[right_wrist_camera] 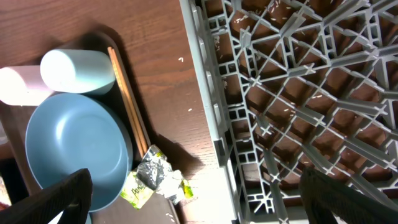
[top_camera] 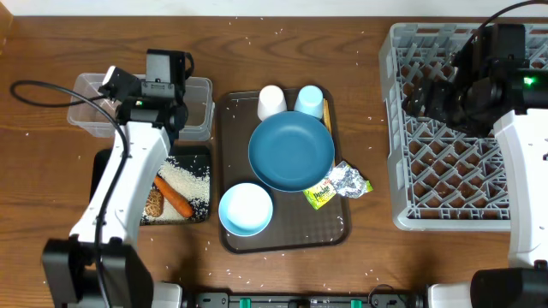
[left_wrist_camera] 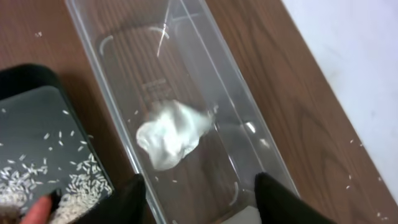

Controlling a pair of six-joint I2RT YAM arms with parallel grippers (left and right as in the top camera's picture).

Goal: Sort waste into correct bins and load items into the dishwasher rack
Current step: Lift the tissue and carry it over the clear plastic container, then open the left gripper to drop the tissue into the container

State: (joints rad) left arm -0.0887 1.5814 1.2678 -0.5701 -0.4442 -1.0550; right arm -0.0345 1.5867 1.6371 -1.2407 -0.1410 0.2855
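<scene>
My left arm reaches forward from the near edge of the table (top_camera: pixel 360 38), its wrist bent down over the clear container (left_wrist_camera: pixel 205 62). My left gripper (left_wrist_camera: pixel 200 188) hangs there with its fingers (left_wrist_camera: pixel 134 196) half open and nothing between them. The white crumpled napkin (left_wrist_camera: pixel 174 134) is dropping into the container, just released by them. Beside the container sits the black tray (top_camera: pixel 195 156), which holds the white rice grains (top_camera: pixel 188 181), the orange carrot (top_camera: pixel 174 198) and the small brown food lump (top_camera: pixel 153 203).

My right arm is stretched over the far left part of the dishwasher rack (top_camera: pixel 445 171). My right gripper (right_wrist_camera: pixel 196 177) is spread wide and empty, above the rack's pegs (a few stray grains lie among them).

Between my arms lies the brown serving tray (top_camera: pixel 235 107). On it are the dark blue plate (top_camera: pixel 291 151), the white bowl (top_camera: pixel 246 209) near me, and the white cup (top_camera: pixel 271 101) and light blue cup (top_camera: pixel 309 100) side by side at the far end. The wooden chopsticks (right_wrist_camera: pixel 127 106) run along the plate's right side. The crumpled silver foil (top_camera: pixel 347 180) and the green-yellow wrapper (top_camera: pixel 321 196) lie together at the serving tray's right edge, between plate and rack.
</scene>
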